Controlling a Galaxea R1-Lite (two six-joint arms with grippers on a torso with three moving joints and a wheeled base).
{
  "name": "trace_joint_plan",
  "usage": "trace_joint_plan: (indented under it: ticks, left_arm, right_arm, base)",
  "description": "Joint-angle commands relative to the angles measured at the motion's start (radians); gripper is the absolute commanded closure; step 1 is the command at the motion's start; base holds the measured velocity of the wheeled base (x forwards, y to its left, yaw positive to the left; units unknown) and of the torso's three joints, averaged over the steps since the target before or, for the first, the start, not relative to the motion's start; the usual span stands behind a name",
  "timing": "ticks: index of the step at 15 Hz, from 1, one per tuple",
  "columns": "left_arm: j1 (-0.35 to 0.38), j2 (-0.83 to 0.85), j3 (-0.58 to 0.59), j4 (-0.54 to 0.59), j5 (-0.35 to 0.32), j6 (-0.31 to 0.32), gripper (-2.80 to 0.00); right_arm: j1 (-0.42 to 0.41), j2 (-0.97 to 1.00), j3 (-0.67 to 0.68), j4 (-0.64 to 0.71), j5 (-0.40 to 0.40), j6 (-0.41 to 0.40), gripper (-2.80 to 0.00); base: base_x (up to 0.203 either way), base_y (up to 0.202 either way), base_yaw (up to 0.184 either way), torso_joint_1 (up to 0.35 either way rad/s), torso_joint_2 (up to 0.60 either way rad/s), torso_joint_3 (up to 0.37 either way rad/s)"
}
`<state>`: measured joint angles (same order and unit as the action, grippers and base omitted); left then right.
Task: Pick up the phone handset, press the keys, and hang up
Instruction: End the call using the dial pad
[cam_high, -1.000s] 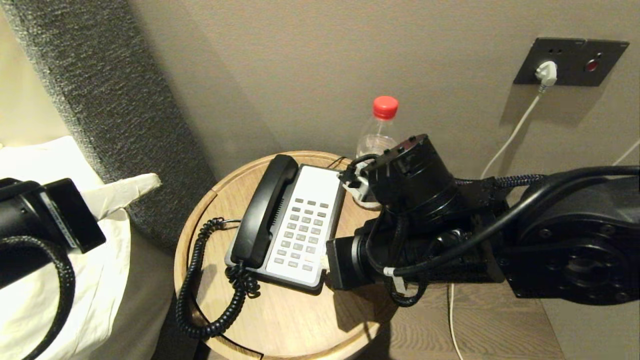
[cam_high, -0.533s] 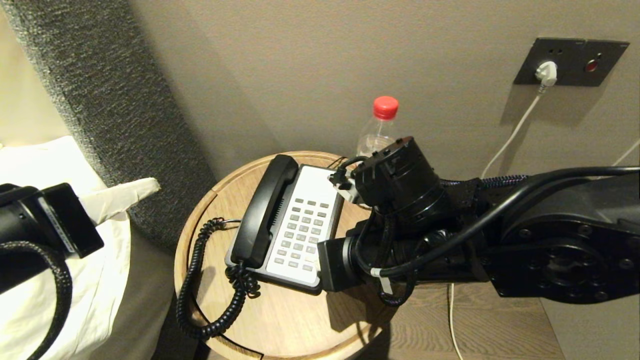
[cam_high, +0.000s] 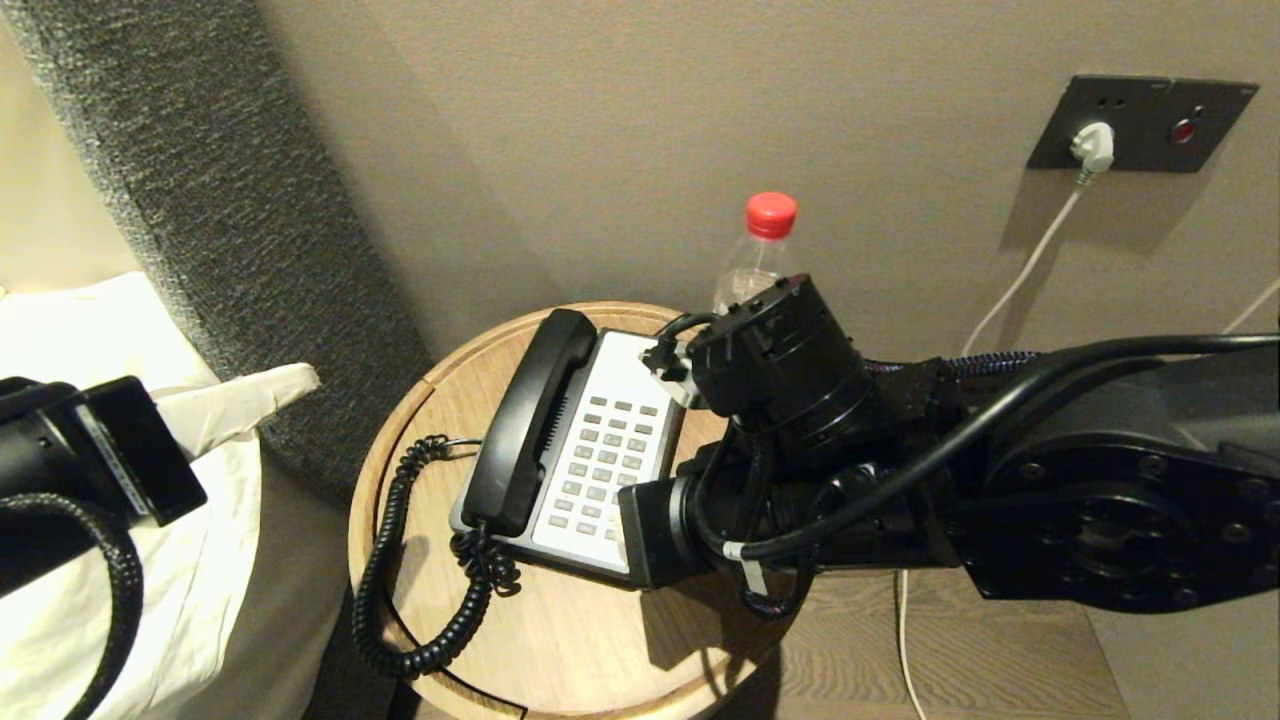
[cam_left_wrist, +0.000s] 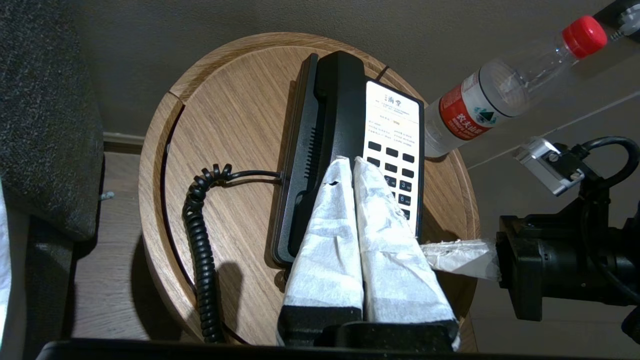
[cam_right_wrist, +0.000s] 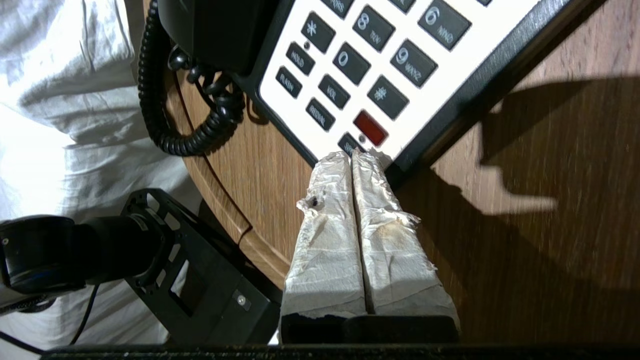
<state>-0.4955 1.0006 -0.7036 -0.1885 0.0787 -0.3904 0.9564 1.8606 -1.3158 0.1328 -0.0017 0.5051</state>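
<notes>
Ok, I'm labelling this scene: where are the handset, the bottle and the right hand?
handset (cam_high: 528, 420), head view, middle of its grip.
bottle (cam_left_wrist: 462, 112), left wrist view, red label.
right hand (cam_right_wrist: 352, 156), right wrist view, between its wrapped fingertips.

Count: one handset (cam_high: 528, 420), one phone base (cam_high: 610, 460), one coiled cord (cam_high: 400, 560), one bottle (cam_high: 752, 262), one round table (cam_high: 560, 640), two grippers, one wall plug (cam_high: 1092, 145).

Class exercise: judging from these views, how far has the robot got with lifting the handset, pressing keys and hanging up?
Done: nothing shows as finished; the phone handset lies on the phone base. In hand: the right gripper, shut, points at the keypad's near corner by the red key. The left gripper, shut, holds nothing. Left: whether any key is pressed yet cannot be told.
</notes>
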Motion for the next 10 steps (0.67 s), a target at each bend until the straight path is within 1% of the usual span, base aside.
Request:
trace_joint_plan:
  ticks: [1,10]
  left_arm:
    - [-0.001,0.000,0.006,-0.002,0.001,-0.007,0.00]
    - [0.000,-0.010,0.007,-0.001,0.001,-0.009,0.00]
  right_arm:
    - [0.001,0.018,-0.008,-0.004,0.000,0.001,0.00]
    - [-0.001,0.046,-0.007,-0.007,-0.003,-0.014,0.00]
  base:
    - [0.000,0.000,0.000,0.000,0.00,0.000]
    - [0.000,0.000,0.000,0.000,0.00,0.000]
